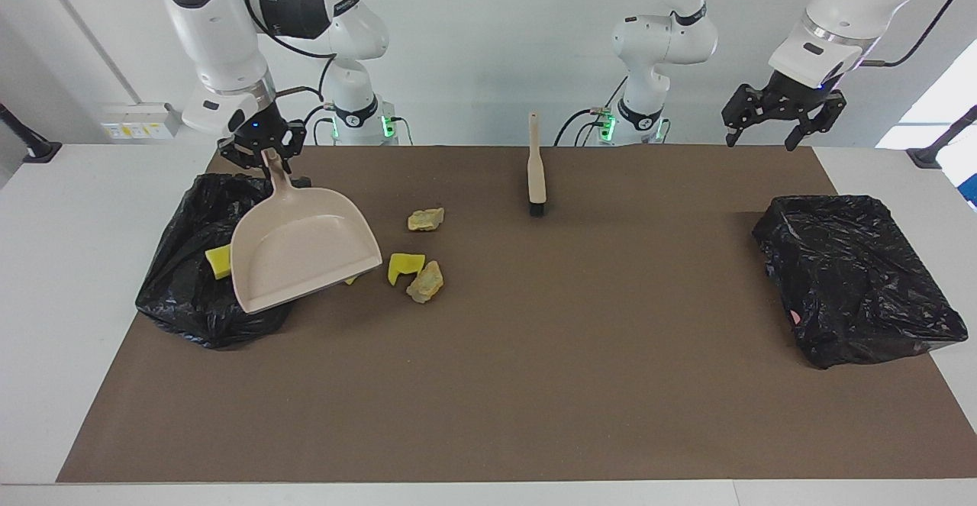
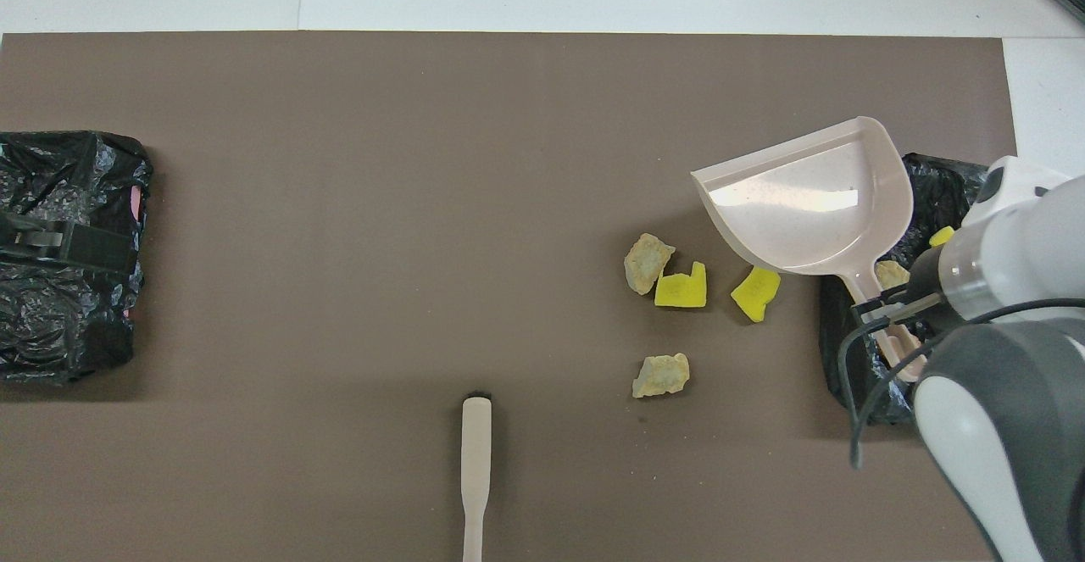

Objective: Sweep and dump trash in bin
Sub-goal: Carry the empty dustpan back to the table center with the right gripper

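Brown mat (image 1: 534,384), right tool (image 1: 262,156) gripping dustpan (image 1: 301,258) over bin (image 1: 191,292) edge

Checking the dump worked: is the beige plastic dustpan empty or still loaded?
Empty: the beige plastic dustpan, held by the right gripper, shows a bare inside.
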Controlling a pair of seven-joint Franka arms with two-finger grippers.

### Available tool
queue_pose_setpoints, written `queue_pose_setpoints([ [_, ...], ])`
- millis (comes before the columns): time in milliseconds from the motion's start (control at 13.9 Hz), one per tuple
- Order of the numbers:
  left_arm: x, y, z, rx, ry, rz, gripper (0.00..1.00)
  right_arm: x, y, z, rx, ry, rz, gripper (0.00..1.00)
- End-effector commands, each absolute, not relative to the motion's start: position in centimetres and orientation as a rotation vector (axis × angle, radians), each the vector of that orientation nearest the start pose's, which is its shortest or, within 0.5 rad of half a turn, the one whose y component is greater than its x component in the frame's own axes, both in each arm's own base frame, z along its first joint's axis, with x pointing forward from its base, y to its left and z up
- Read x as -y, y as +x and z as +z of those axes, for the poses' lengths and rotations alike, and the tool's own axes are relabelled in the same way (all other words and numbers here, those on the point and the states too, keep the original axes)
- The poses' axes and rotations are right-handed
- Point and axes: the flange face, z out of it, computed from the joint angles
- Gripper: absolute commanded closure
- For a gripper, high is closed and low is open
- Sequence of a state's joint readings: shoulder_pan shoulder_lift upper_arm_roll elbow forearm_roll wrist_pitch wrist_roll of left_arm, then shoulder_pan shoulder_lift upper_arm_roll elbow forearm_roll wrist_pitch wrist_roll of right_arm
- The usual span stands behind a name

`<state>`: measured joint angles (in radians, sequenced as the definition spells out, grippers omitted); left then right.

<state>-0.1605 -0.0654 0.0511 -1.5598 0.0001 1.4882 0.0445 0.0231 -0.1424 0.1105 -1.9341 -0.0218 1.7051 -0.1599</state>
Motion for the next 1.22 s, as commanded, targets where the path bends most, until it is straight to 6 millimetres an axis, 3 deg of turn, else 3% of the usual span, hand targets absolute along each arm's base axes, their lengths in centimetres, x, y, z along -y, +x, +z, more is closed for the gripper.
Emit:
queue_pose_setpoints([
  [0, 5.1, 52.0, 66.3, -0.231, -3.145, 0.025, 0.00, -12.6, 50.1, 53.2, 0.328, -3.140, 0.175, 1.00],
  [287, 4.6, 52.0, 66.3, -0.219, -3.143, 0.022, 0.00, -20.5, 50.0, 53.2, 0.141, -3.113, 0.175, 1.00],
  [646, 4.6, 52.0, 66.3, -0.216, -3.143, 0.020, 0.00, -31.8, 49.4, 52.3, -0.049, -3.109, 0.191, 1.00],
  [861, 4.9, 52.1, 66.4, -0.218, -3.143, 0.008, 0.00, -36.6, 49.8, 52.5, -0.054, -3.095, 0.154, 1.00],
  [1148, 4.5, 52.1, 66.3, -0.211, -3.144, 0.020, 0.00, -42.0, 50.8, 50.5, -0.095, -3.070, 0.092, 1.00],
])
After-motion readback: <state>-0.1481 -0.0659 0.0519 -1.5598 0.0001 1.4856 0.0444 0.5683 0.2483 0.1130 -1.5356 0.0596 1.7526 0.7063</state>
